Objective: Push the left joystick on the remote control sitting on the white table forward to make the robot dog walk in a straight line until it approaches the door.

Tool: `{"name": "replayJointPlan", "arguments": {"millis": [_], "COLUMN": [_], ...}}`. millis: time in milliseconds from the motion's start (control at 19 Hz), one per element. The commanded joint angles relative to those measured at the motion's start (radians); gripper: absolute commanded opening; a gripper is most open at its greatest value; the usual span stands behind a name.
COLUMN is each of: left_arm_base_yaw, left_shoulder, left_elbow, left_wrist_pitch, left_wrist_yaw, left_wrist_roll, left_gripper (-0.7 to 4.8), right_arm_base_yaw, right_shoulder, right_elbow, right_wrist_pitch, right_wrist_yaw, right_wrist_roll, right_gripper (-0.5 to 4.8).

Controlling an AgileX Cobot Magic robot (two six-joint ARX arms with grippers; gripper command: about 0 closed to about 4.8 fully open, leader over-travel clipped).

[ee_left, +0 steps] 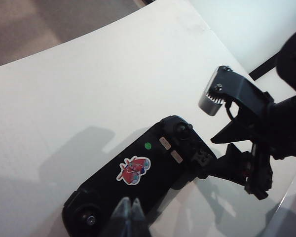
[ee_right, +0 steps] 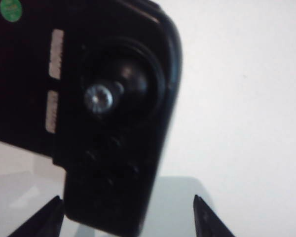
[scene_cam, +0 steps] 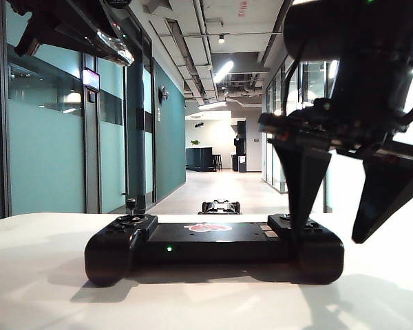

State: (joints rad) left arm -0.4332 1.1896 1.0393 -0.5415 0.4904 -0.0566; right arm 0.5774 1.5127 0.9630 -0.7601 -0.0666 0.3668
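Observation:
The black remote control [scene_cam: 213,247] lies on the white table [scene_cam: 41,289]. Its left joystick [scene_cam: 131,205] stands upright on the left end, untouched. In the left wrist view my left gripper [ee_left: 129,203] is shut and empty, held high above the table, well above the remote control [ee_left: 153,168]. My right gripper [scene_cam: 329,236] is open at the remote's right end, one finger [scene_cam: 303,192] down over the handle. In the right wrist view my right gripper [ee_right: 127,201] straddles that end below the right thumbstick [ee_right: 98,97]. The robot dog [scene_cam: 220,206] stands in the corridor behind the remote. I cannot single out the door.
A long corridor [scene_cam: 227,185] runs away from the table, with teal glass walls [scene_cam: 48,151] on the left and glazing on the right. The left arm [scene_cam: 62,24] hangs across the upper left of the exterior view. The table edge [ee_left: 89,34] curves beyond the remote.

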Motion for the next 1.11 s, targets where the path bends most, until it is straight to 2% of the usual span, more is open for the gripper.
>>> {"name": "replayJointPlan", "arguments": {"millis": [53,474,1106], "left_arm_base_yaw": [-0.001,-0.001,-0.001], "left_shoulder": [-0.003,-0.003,-0.003], "left_elbow": [0.005,0.005,0.005], "left_wrist_pitch": [0.005,0.005,0.004], "left_wrist_yaw": [0.009,0.008,0.008], "left_wrist_roll": [0.005,0.005,0.005], "left_gripper": [-0.05,-0.05,-0.05], "right_arm_base_yaw": [0.001,0.003,0.012], "right_shoulder": [0.011,0.06,0.11], "right_elbow": [0.002,0.002,0.001], "right_wrist_pitch": [0.047,0.062,0.109], "right_wrist_yaw": [-0.007,-0.043,-0.044], "right_wrist_roll": [-0.002,-0.002,0.0], "right_gripper": [3.6,3.6,3.54]}}
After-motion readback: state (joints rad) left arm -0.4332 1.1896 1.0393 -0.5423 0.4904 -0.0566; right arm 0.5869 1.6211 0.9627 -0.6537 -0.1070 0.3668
